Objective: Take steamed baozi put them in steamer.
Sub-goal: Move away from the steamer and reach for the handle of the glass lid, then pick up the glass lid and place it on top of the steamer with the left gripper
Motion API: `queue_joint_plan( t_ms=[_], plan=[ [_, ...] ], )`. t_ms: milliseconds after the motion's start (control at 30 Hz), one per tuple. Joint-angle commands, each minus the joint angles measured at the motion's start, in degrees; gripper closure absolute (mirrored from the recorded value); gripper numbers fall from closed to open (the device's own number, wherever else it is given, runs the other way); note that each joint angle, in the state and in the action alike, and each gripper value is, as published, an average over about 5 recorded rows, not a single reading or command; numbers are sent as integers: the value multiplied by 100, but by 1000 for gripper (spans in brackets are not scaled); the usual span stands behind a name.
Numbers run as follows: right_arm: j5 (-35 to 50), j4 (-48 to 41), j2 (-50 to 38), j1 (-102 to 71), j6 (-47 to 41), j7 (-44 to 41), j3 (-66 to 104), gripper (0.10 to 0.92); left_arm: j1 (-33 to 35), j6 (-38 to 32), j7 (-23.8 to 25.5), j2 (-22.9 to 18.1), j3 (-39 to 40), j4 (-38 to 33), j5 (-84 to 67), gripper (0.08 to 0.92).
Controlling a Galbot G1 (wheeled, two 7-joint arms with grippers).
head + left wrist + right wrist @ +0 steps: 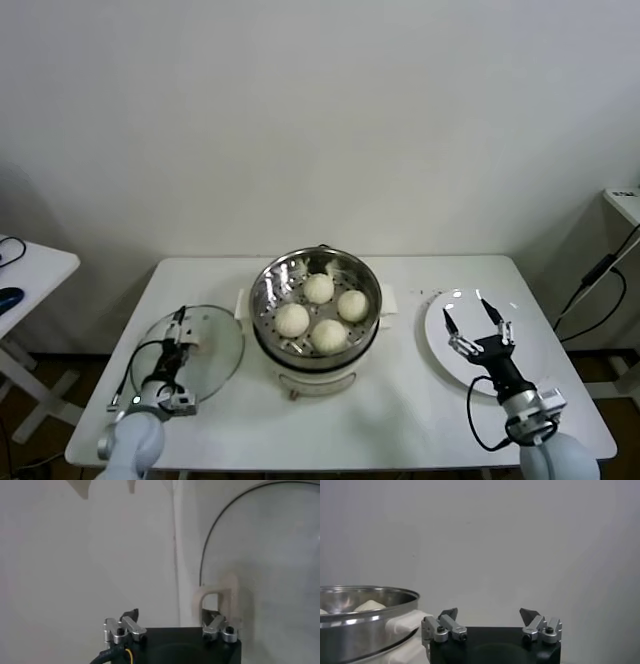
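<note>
Several off-white baozi [318, 288] lie on the perforated tray inside the shiny steel steamer [268, 300] at the table's middle. One baozi [369, 605] peeks over the steamer rim [365, 592] in the right wrist view. My left gripper [182, 328] [170, 616] hovers low over the glass lid [218, 352], its jaws wide apart and holding nothing, one finger close by the lid's beige handle [220, 592]. My right gripper [478, 318] [489, 613] is open and empty above the white plate [438, 335], to the right of the steamer.
The glass lid [270, 555] lies flat on the white table [400, 420] left of the steamer. A small side table [35, 268] stands at far left, another [625, 205] with cables at far right. A wall rises behind.
</note>
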Motion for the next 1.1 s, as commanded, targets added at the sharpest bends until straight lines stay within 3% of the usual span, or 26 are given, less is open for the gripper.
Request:
queue_joint_plan(
  t_ms=[33, 667, 900, 1100],
  plan=[
    [-70, -13, 38, 14, 6, -10, -7, 203, -64, 1, -54, -15, -20, 176, -34, 276],
    [-88, -95, 53, 63, 54, -33, 58, 203, 39, 104, -254, -102, -109, 107, -140, 818],
    [-26, -195, -200, 98, 65, -25, 21, 203, 436, 563, -304, -30, -184, -718, -321, 845],
    [167, -445, -660, 273, 67, 41, -116, 203, 1065, 1625, -198, 38, -261, -1911, -387, 845]
  ],
)
